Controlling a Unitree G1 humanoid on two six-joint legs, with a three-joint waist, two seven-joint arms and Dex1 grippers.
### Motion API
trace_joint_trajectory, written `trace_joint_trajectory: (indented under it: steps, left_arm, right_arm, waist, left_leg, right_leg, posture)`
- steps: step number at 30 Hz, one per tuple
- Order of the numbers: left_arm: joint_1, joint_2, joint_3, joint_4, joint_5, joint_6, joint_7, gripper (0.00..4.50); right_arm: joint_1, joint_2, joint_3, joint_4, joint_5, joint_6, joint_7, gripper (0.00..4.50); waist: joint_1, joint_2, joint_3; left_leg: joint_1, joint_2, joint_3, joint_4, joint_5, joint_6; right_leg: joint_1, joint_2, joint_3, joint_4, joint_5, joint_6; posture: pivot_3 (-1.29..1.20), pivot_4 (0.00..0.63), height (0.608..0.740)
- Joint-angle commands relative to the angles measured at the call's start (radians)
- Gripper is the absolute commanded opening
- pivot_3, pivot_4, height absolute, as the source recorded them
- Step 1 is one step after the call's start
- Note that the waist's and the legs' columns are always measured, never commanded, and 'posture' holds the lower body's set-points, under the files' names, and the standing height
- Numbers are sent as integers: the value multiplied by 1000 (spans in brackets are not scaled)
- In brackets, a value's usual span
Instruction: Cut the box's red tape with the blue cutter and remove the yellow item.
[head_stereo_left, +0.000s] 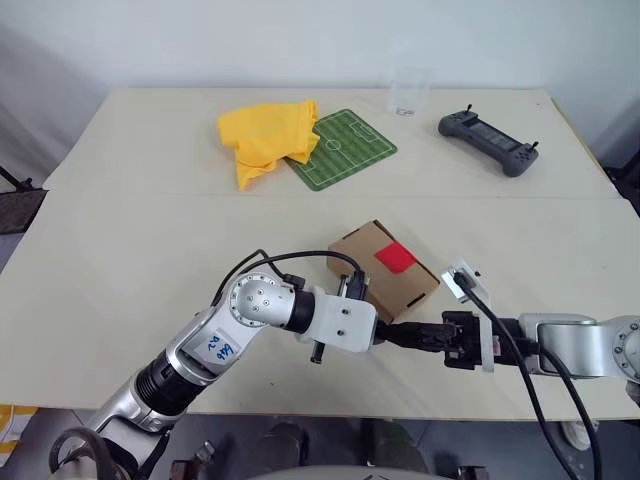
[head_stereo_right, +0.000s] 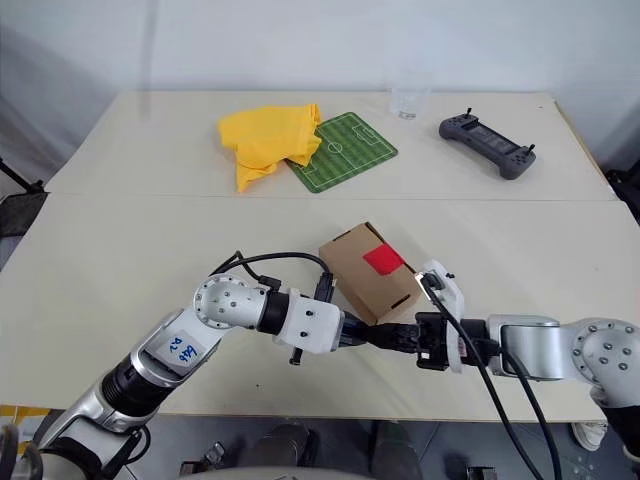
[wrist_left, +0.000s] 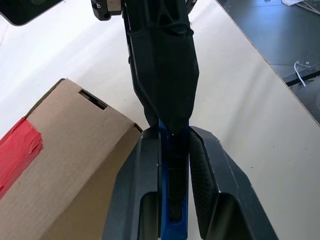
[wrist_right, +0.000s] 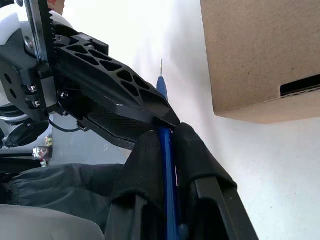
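Both sets of jaws pinch the blue cutter (wrist_right: 165, 150) at once: the left gripper (head_stereo_left: 373, 315) and right gripper (head_stereo_left: 430, 335) meet tip to tip just near of the box (head_stereo_left: 385, 270) on the bench (head_stereo_left: 150, 230). The red tape (head_stereo_left: 396, 257) on its lid is uncut. The handover probably needs the right firm before the left lets go, blade tip kept toward the box.

Head cameras overlooking table (head_stereo_left: 120, 230), wrist cameras close, sharing box (wrist_left: 75, 165)
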Motion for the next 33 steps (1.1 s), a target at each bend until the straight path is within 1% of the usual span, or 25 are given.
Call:
trace_joint_trajectory:
  steps: [1, 2, 3, 4, 5, 6, 8, 9, 10, 11, 13, 14, 16, 17, 19, 21, 23, 26, 27, 30, 33]
  left_arm:
    - [-5, -30, 59, -44, -56, 49, 15, 811]
    - [5, -44, 86, -57, -89, 87, 28, 1168]
    - [17, -38, 118, -75, -136, 146, 18, 1381]
    - [36, -30, 160, -88, -198, 168, -4, 1688]
    - [54, -15, 196, -102, -262, 203, -35, 2125]
    - [76, 19, 236, -120, -335, 235, -85, 2226]
    - [130, 107, 315, -145, -447, 250, -194, 2836]
    - [157, 141, 363, -140, -483, 254, -216, 3115]
    - [182, 176, 409, -124, -510, 272, -224, 3133]
    - [213, 206, 472, -81, -537, 267, -239, 3133]
    - [240, 227, 560, 22, -564, 265, -221, 3133]
    - [241, 228, 585, 69, -571, 254, -219, 3133]
    - [210, 188, 612, 152, -585, 263, -173, 3133]
    - [189, 163, 612, 186, -590, 272, -154, 2753]
    - [125, 100, 578, 252, -580, 276, -123, 2269]
    - [60, 35, 543, 301, -567, 271, -100, 1675]
    - [-10, -27, 498, 354, -549, 257, -94, 1055]
    - [-112, -97, 423, 438, -500, 207, -116, 200]
    - [-141, -109, 397, 461, -479, 187, -127, 25]
    - [-200, -128, 340, 508, -421, 155, -130, 0]
    - [-221, -135, 315, 527, -391, 152, -121, 0]
  right_arm:
    - [9, 0, -34, 9, -3, 8, -10, 100]
    - [12, -4, -37, 10, -3, 11, -6, 100]
    - [16, -20, -50, 7, -3, 19, 16, 100]
    - [21, -42, -72, 3, -3, 29, 47, 100]
    - [27, -66, -93, -3, -3, 39, 80, 100]
    - [35, -98, -116, -13, -3, 52, 126, 100]
    - [72, -155, -171, -20, -3, 71, 201, 100]
    - [93, -177, -209, -20, -3, 74, 234, 100]
    - [119, -200, -254, -20, -3, 79, 272, 100]
    - [161, -218, -332, -27, -3, 83, 308, 100]
    - [250, -242, -501, -39, -3, 101, 363, 100]
    - [301, -248, -589, -48, -3, 112, 369, 100]
    - [387, -245, -764, -62, -3, 141, 365, 100]
    - [431, -242, -847, -60, -3, 159, 361, 100]
    - [503, -227, -1024, -66, -3, 200, 311, 100]
    - [558, -227, -1141, -85, -3, 239, 268, 100]
    - [590, -235, -1198, -114, -3, 247, 253, 100]
    - [600, -277, -1218, -158, -3, 243, 243, 100]
    - [590, -300, -1211, -165, -3, 232, 238, 100]
    - [540, -379, -1169, -163, -3, 189, 213, 100]
    - [501, -430, -1123, -147, -3, 157, 188, 100]
  waist:
    - [0, 0, 0]
    - [0, 0, 0]
    - [0, 0, 0]
    - [0, 0, 0]
    - [0, 0, 0]
    - [-1, 0, 0]
    - [-8, 0, 0]
    - [-11, 1, 0]
    - [-11, 1, 0]
    - [-10, 1, 0]
    - [-8, 1, 0]
    - [-2, 1, 0]
    - [8, 1, 0]
    - [9, 1, 0]
    - [22, 0, 0]
    - [27, -1, 0]
    - [28, -1, 0]
    - [27, -1, 0]
    - [23, -1, 0]
    - [0, -1, 0]
    - [-9, -1, 0]
  left_leg:
    - [0, 0, 0, 0, 0, 0]
    - [0, 0, 0, 0, 0, 0]
    - [0, 0, 0, 0, 0, 0]
    - [0, 0, 0, 0, 0, 0]
    - [-1, 0, 0, 0, 0, 0]
    - [-1, 0, 0, 0, 0, 0]
    - [-1, 0, 1, 0, 0, 0]
    - [-1, 1, 2, 0, 0, 0]
    - [-1, 1, 2, 0, 0, 0]
    - [-1, 1, 2, 0, 0, 0]
    - [0, 1, 2, 0, 0, 0]
    - [0, 1, 2, 0, 0, 0]
    - [0, 0, 1, 0, 0, 0]
    - [0, -1, 0, 0, 1, 1]
    - [0, -1, -1, 0, 1, 2]
    - [0, -2, 0, 0, 1, 3]
    - [0, -2, 1, 0, 0, 3]
    - [0, -1, 3, 0, 0, 3]
    - [0, -1, 4, 0, 1, 3]
    - [0, 0, 7, 0, 0, 3]
    - [-1, 1, 8, 0, 1, 3]
  right_leg:
    - [0, 0, 0, 0, 0, 0]
    - [0, 0, 0, 0, 0, 0]
    - [0, 0, 0, 0, 0, 0]
    - [0, 0, 0, 0, 0, 0]
    - [0, 0, 0, 0, 0, 0]
    - [-1, 0, 0, 1, 0, 0]
    - [-3, 0, 0, 2, 0, 0]
    - [-3, 1, 0, 2, 0, -1]
    - [-3, 1, 0, 2, -1, -1]
    - [-3, 1, 0, 3, -1, -1]
    - [-3, 1, 0, 3, -1, -1]
    - [-2, 1, 0, 3, -1, -1]
    - [-1, 1, 0, 3, -1, -1]
    - [0, 1, -1, 2, 0, -1]
    - [2, 1, -1, -1, 1, 1]
    - [2, 2, 0, -3, 2, 3]
    - [2, 1, 0, -4, 3, 3]
    - [2, 1, 1, -4, 4, 3]
    - [2, 1, 1, -4, 4, 3]
    - [0, 1, 4, -3, 4, 3]
    - [-1, 1, 4, -3, 4, 3]
  posture:
    - [0, 150, 740]
    - [0, 150, 740]
    - [0, 150, 740]
    - [0, 150, 740]
    - [0, 150, 740]
    - [0, 150, 740]
    - [0, 150, 740]
    - [0, 150, 740]
    - [0, 150, 740]
    - [0, 150, 740]
    - [0, 150, 740]
    - [0, 150, 740]
    - [0, 150, 740]
    - [0, 150, 740]
    - [0, 150, 740]
    - [0, 150, 740]
    - [0, 150, 740]
    - [0, 150, 740]
    - [0, 150, 740]
    - [0, 150, 740]
    - [0, 150, 740]
